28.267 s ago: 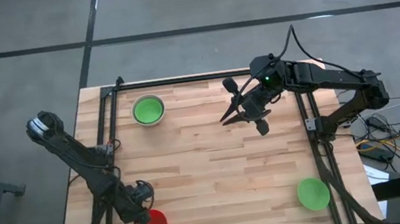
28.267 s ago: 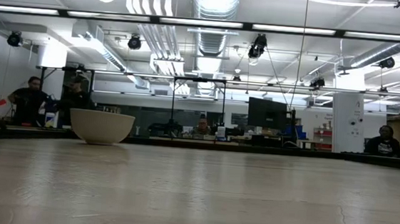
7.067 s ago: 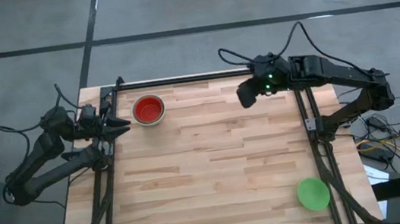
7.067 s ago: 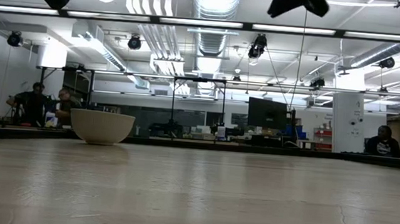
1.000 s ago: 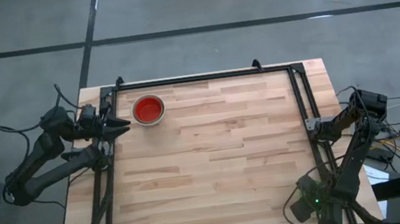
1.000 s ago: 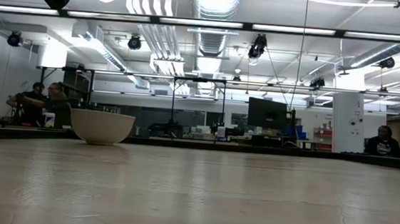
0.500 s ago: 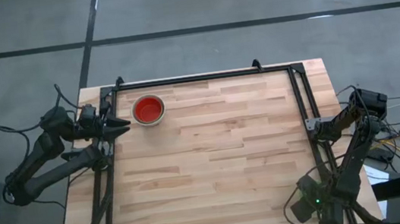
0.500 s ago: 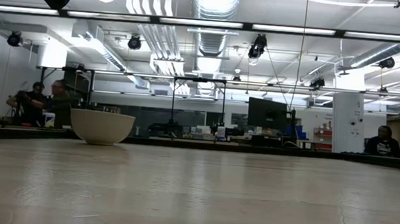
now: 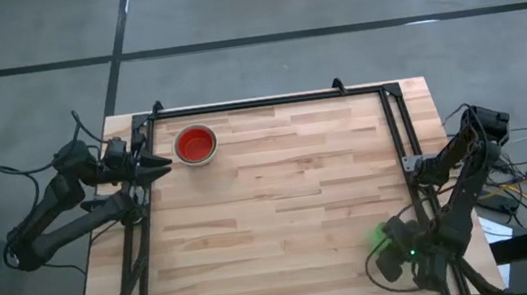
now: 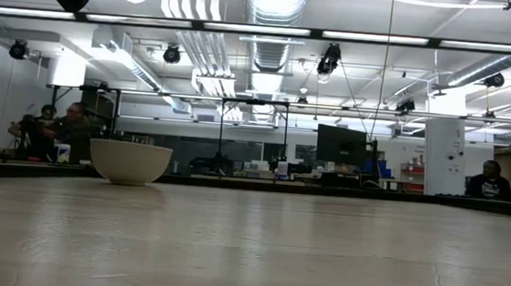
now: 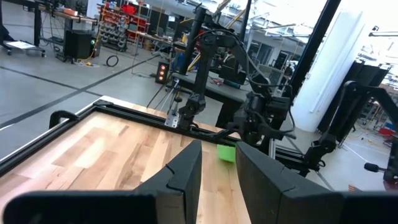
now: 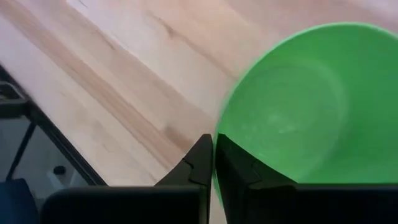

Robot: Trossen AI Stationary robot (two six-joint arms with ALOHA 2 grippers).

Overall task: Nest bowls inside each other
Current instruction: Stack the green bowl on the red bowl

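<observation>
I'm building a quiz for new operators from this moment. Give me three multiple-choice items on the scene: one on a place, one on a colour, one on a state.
1. Where on the table is the bowl stack?
A. far left corner
B. centre
C. near right corner

2. What colour is the bowl at the right gripper?
A. red
B. green
C. white

3. How do the right gripper's jaws stand?
A. wide open, clear of the bowl
B. shut on the bowl's rim
C. out of every view

Key:
1 A: the high view shows the stack, red on top, near the far left corner, beside the waiting left gripper.
2 B: the right wrist view shows a bright green bowl.
3 B: there the two jaws are pinched together on the green rim.
</observation>
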